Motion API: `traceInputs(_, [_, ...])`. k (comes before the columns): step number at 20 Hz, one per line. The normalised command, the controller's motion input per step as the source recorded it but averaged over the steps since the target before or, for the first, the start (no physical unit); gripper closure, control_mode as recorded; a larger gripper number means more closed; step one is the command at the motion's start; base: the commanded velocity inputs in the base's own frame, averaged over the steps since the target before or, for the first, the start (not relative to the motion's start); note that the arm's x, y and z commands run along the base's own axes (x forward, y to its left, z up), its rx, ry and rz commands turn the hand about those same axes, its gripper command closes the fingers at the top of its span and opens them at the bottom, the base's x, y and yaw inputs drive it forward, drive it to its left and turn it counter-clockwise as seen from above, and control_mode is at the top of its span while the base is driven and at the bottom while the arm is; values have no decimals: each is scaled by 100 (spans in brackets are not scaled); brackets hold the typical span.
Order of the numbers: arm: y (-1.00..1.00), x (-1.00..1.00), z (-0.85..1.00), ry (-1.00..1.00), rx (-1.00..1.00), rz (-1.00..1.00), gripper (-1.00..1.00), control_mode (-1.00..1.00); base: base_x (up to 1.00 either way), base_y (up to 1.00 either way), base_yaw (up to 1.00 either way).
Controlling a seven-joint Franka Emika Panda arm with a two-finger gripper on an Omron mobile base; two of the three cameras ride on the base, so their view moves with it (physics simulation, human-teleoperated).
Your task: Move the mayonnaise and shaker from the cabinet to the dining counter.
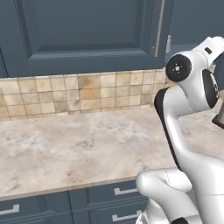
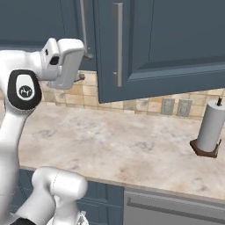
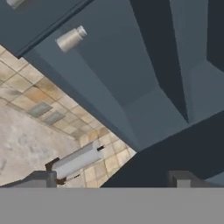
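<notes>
Dark two-finger pincer (image 3: pixel 113 178) stands wide apart, holding nothing. Ahead of it looms the dark blue-grey panelled wall cabinet (image 3: pixel 144 78). Beside the pincer stands a white paper-towel roll (image 3: pixel 78 160); the shaker is not in view.

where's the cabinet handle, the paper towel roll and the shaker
cabinet handle (image 2: pixel 117 44), right base view, middle of the silver bar
paper towel roll (image 2: pixel 212 126), right base view, white side of the roll
shaker (image 3: pixel 71 38), not in view

Cabinet (image 2: pixel 167 48) door ajar, projecting over bare counter (image 2: pixel 123 145), paper towel holder (image 2: pixel 210 129) at right
</notes>
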Motion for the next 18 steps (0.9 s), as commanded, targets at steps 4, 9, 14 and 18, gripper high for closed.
traceInputs(4, [-30, 36, -17, 12, -9, -5, -100, -100, 0, 0, 0])
traceInputs(9, [-34, 13, -7, 7, -8, -8, -100, -100, 0, 0, 0])
traceInputs(14, [-44, -1, -1, 0, -4, -13, -100, -100, 0, 0, 0])
traceInputs(18, [-63, -27, 0, 2, -1, -20, -100, -100, 0, 0, 0])
